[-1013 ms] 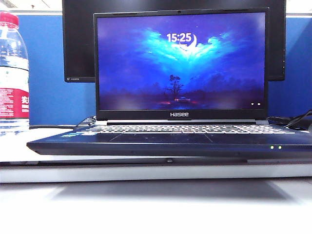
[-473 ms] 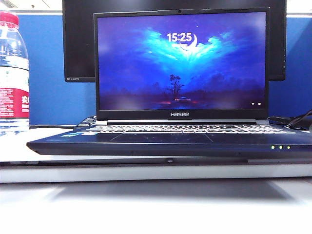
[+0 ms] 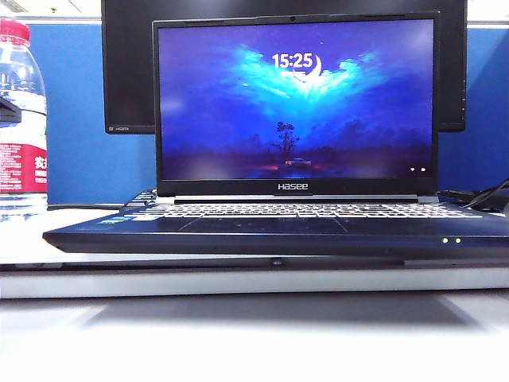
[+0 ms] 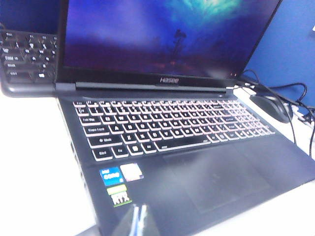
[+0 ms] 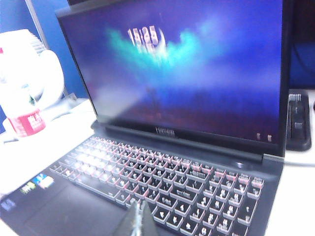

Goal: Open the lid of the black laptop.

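The black laptop (image 3: 270,227) stands in the middle of the white table with its keyboard lit. Its lid (image 3: 294,103) is raised close to upright, and the screen shows a blue lock picture with 15:25 above the "Hasee" lettering. In the left wrist view my left gripper (image 4: 138,217) is shut and empty, hovering over the palm rest near the stickers (image 4: 118,179). In the right wrist view my right gripper (image 5: 138,210) is also shut and empty, over the lower key rows beside the touchpad. Neither touches the lid (image 5: 187,73).
A water bottle (image 3: 20,119) stands at the left. A black monitor (image 3: 127,72) rises behind the laptop in front of a blue partition. A separate black keyboard (image 4: 27,54) lies behind the laptop. A mouse (image 4: 269,105) with cables (image 4: 295,98) lies by its right side.
A dark part has come into the exterior view's left edge by the bottle. The front-edge lights went from three to two. Laptop and lid have not moved.
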